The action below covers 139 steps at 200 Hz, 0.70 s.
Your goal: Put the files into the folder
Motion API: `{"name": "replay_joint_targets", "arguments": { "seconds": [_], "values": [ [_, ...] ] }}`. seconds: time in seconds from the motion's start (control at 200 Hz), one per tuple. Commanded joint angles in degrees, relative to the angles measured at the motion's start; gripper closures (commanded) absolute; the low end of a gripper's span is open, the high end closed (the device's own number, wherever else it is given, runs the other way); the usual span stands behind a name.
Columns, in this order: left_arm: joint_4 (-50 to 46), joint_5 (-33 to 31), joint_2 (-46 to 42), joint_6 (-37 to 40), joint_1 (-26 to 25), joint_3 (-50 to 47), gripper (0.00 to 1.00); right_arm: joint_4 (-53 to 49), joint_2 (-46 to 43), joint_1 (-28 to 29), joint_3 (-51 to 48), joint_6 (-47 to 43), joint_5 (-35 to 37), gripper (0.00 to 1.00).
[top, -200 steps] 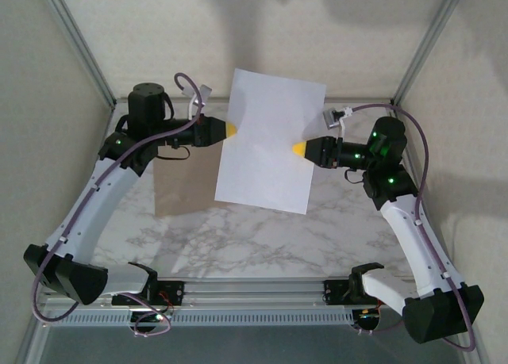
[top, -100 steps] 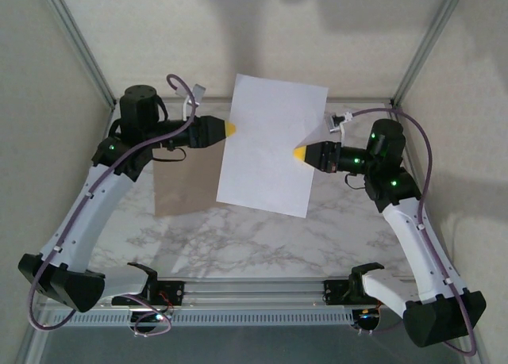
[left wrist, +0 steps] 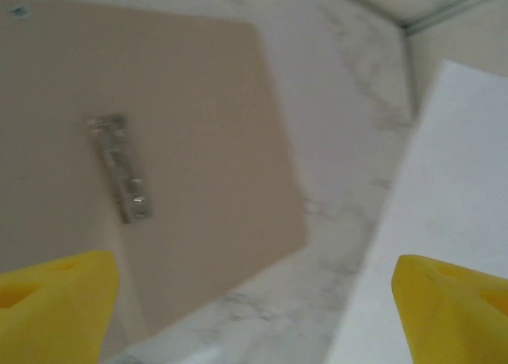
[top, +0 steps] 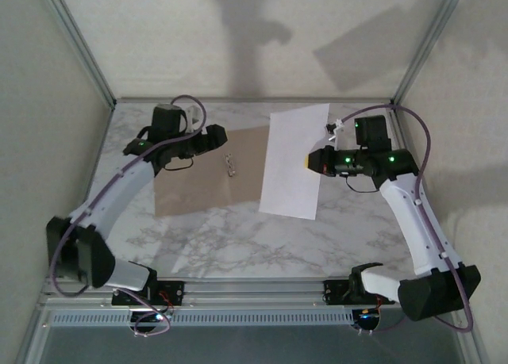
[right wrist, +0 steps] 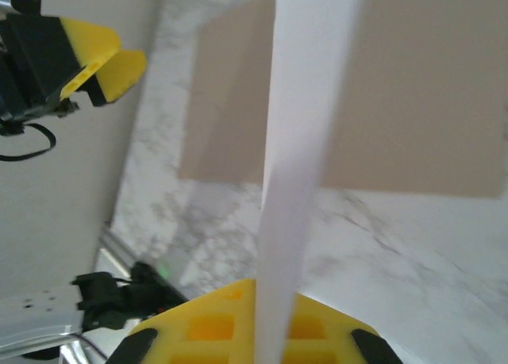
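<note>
Right gripper (top: 311, 161) is clamped on the edge of the files (top: 292, 158), sheet sticking out ahead of it. Left gripper (top: 216, 139) has its jaws wide apart, folder (top: 190, 185) right underneath.

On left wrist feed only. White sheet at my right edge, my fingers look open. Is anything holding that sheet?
Observer: Yes. The right gripper is shut on the sheet, pinching its right edge.
Operator: Lying flat?
Observer: No. The right wrist view sees it almost edge-on, a thin strip running away from that gripper across the folder.
Operator: Where's my gripper from above?
Observer: The left gripper is open, over the folder's far edge, left of the metal clip and apart from the sheet.
</note>
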Motion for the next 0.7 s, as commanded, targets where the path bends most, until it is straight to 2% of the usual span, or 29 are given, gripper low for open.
{"name": "replay_joint_targets", "arguments": {
  "seconds": [0.0,0.265,0.456,0.691],
  "values": [
    [4.83,-7.21,5.94,0.22,-1.42,0.78,0.14,-8.04,-0.3,0.42,3.74,-3.54,7.93,1.0],
    [3.29,-17.54,28.53,2.4,-5.63,17.17,0.19,-10.17,-2.62,0.41,6.47,-6.92,10.65,1.0],
    [-1.63,-24.65,43.56,3.4,-6.09,33.05,0.15,-9.79,-6.07,0.4,6.66,-9.36,12.03,1.0],
    [-3.37,-21.22,55.13,5.22,-6.26,45.43,0.14,-6.74,-8.95,0.42,5.97,-10.9,9.96,1.0]
  ]
}}
